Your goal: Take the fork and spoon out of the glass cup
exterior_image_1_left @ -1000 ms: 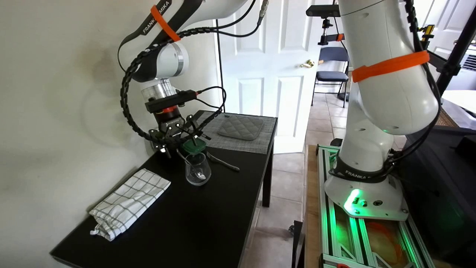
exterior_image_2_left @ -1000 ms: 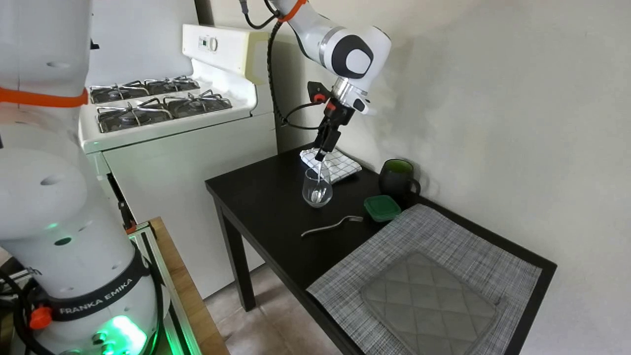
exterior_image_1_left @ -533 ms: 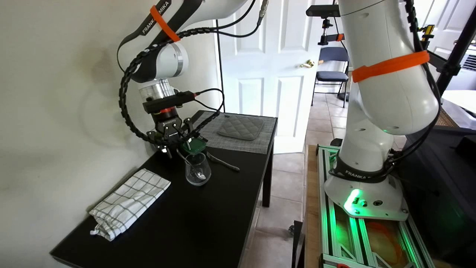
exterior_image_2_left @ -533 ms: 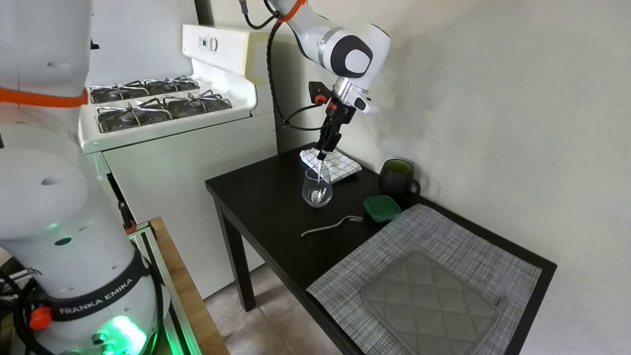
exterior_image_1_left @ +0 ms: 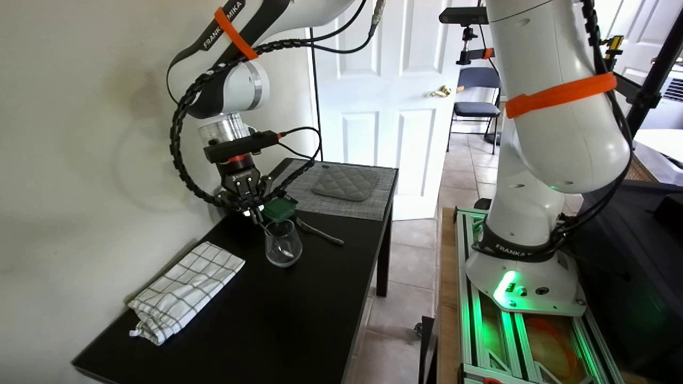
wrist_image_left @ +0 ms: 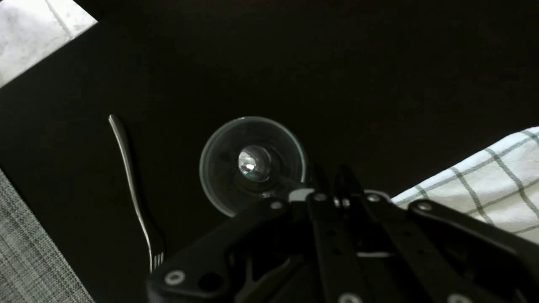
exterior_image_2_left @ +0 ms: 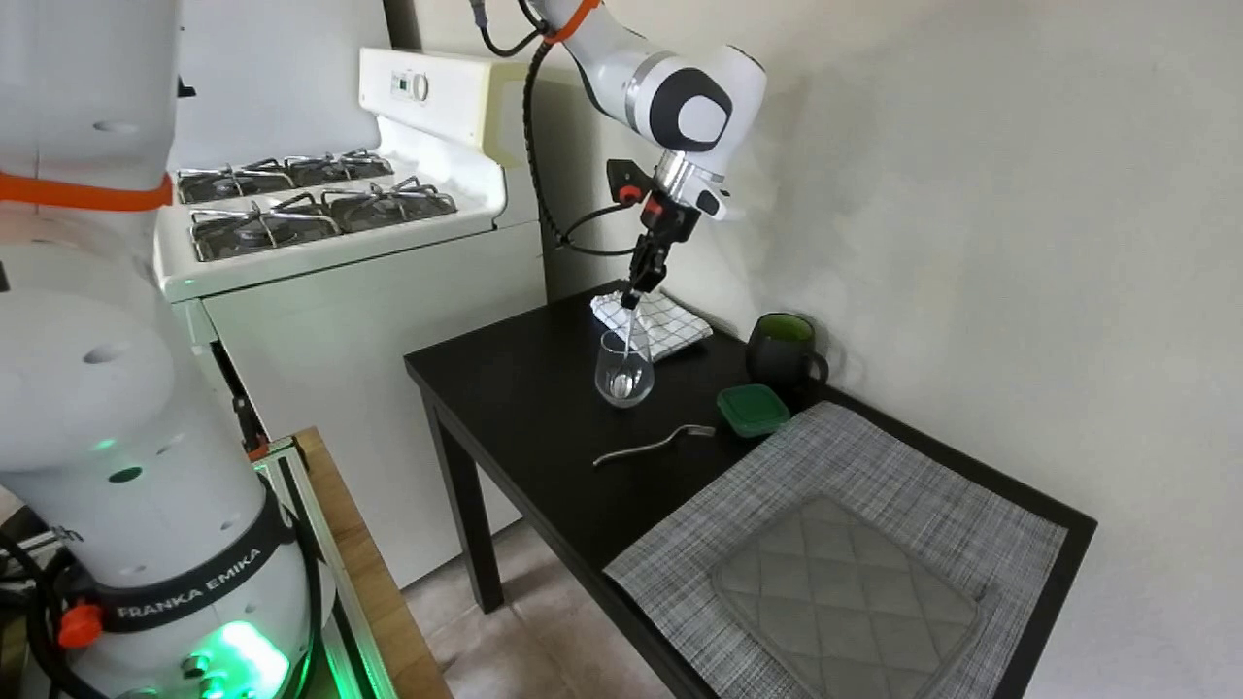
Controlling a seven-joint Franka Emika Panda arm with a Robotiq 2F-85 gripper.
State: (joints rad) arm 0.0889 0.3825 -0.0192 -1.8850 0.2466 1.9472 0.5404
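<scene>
The glass cup (exterior_image_1_left: 276, 254) stands upright on the black table, its round rim (wrist_image_left: 252, 119) facing the camera in the wrist view. Inside it leans the spoon (exterior_image_2_left: 621, 386), bowl down, with its handle (exterior_image_1_left: 271, 233) rising past the rim toward the wall. My gripper (exterior_image_2_left: 630, 301) is shut on the upper end of that handle, just above the cup. In the wrist view the gripper (wrist_image_left: 329, 179) sits beside the rim, its dark fingers close together and hiding the handle's end. Outside the cup, the fork (wrist_image_left: 132, 185) lies flat on the table, clear of the gripper.
A folded checked cloth (exterior_image_1_left: 187, 290) lies along the wall side. Near the fork's tines are a green-lidded container (exterior_image_2_left: 753, 410) and a dark mug (exterior_image_2_left: 777, 354). Beyond them a grey placemat (exterior_image_2_left: 670, 568) carries a quilted pad (exterior_image_2_left: 845, 602). The wall rises close behind the gripper.
The jaws have come together from wide open onto the spoon's handle. The spoon and the cup have shifted very slightly; the fork has stayed where it was.
</scene>
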